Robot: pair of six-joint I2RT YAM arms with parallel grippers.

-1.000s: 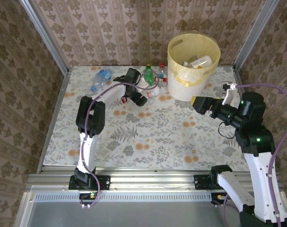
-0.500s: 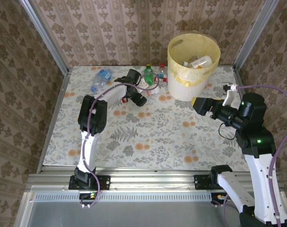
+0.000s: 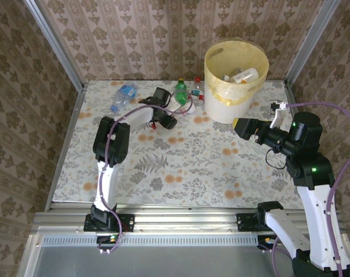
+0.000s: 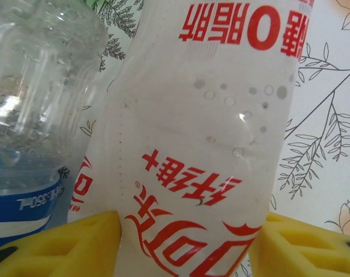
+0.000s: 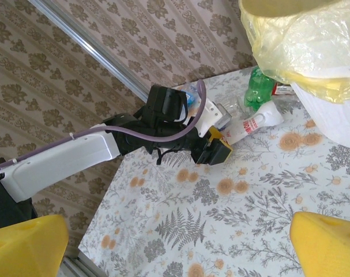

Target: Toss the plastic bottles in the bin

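The left gripper (image 4: 189, 245) has its yellow pads (image 4: 76, 245) pressed against both sides of a white bottle (image 4: 192, 144) with red lettering. It grips near one end, likely to lift it free of the clear blue-labelled bottle (image 4: 30, 115) just beside it. Both lie on the bench (image 3: 192, 161), near the bin (image 3: 228, 107), which already holds bottles (image 3: 244, 75). The right gripper (image 5: 176, 242) hangs wide open and empty beside the bin, probably out of the way.

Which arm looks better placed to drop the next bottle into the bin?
Left. The left claw has both pads against the white bottle, not far from the bin. The right claw hangs open, holding nothing.
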